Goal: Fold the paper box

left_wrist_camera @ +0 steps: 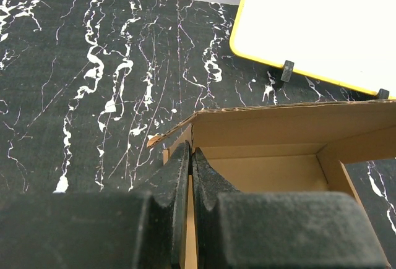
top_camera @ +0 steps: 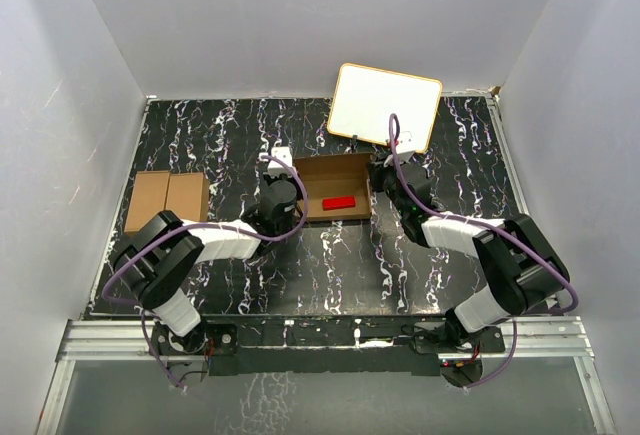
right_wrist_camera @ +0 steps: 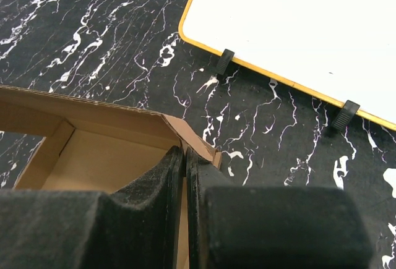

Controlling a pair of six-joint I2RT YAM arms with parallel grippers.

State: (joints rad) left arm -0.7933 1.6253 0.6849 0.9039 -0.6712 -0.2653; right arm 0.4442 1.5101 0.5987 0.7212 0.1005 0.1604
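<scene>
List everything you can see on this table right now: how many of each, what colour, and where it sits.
paper box: one, brown, open-topped, mid-table between the two grippers
red item: one, red, lying inside the paper box; too small to identify
cartons: two, brown, side by side near the table's left edge
white board: one, white with a yellow rim, at the far side behind the box
clips: two, black, on the board's near rim
table: one, black with white veining
left gripper: one, black, shut on the box's left wall
right gripper: one, black, shut on the box's right wall
</scene>
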